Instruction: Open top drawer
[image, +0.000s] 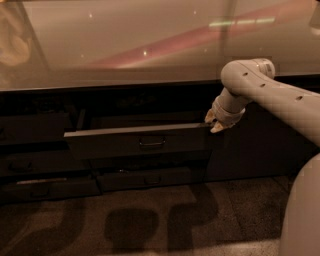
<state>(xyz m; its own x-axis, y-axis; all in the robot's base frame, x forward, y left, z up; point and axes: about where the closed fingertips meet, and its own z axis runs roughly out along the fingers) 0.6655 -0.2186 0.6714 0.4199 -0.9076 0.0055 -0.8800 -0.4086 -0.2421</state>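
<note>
In the camera view the top drawer stands partway out beneath the pale countertop, its dark front forward of the shallower drawer below it. The gripper sits at the front's upper right corner; whether it is clamped on the edge cannot be told.

I see the top drawer jutting out nearer than the fronts around it, under the tabletop. A shallower drawer sits just below. My hand is at the top drawer's right end, with the arm reaching in from the right.
</note>
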